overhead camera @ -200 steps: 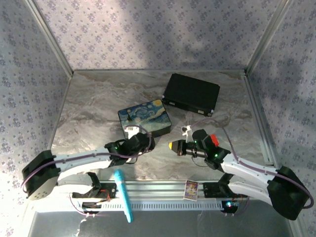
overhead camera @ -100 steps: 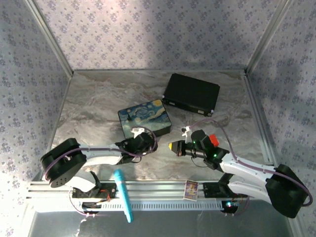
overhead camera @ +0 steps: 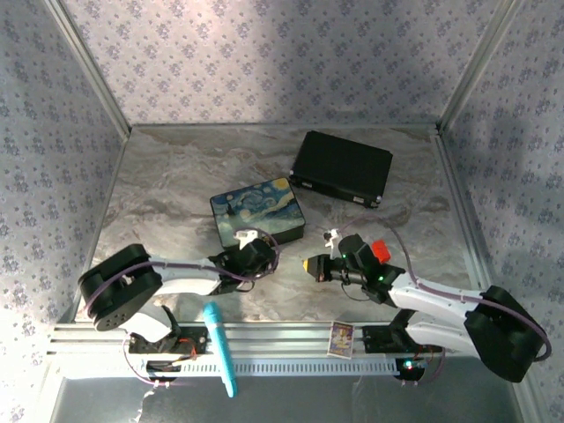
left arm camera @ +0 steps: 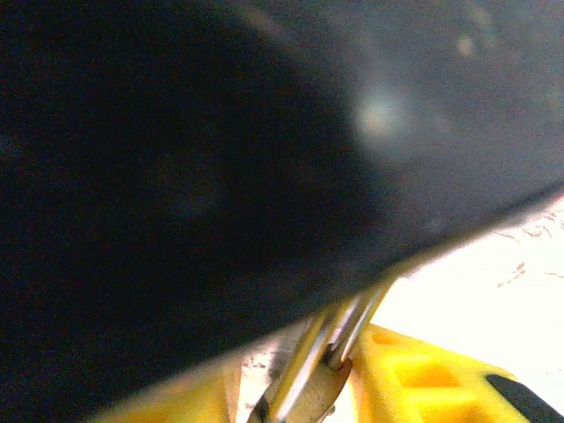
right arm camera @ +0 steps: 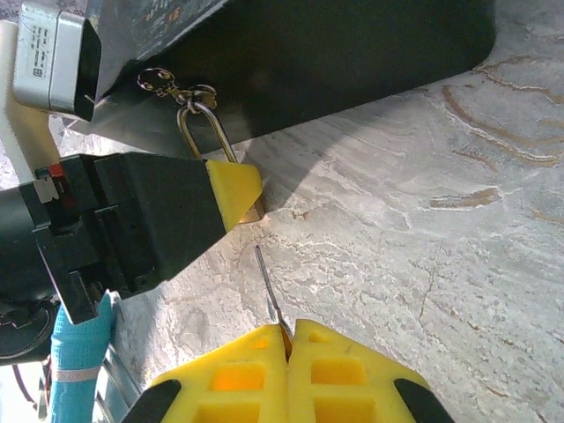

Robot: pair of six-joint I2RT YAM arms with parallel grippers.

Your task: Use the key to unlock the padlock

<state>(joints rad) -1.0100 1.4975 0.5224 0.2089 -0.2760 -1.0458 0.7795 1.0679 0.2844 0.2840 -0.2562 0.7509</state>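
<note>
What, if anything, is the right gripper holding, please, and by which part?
The right gripper pinches the key at its hidden end, jaws shut; the thin blade sticks out.

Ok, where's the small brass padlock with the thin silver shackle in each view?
Top external: covered by the left gripper at the near wall of the painted rectangular box.
Left wrist: padlock bottom centre, just under the box's dark wall.
Right wrist: padlock upper left, against that dark wall, beside a yellow fingertip.
Shared landmark: the box's dark wall.

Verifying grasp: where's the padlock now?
Small brass padlock, silver shackle: bottom-centre of left wrist view, between left end effector's yellow fingers, attached at the starry painted box's near edge.
</note>
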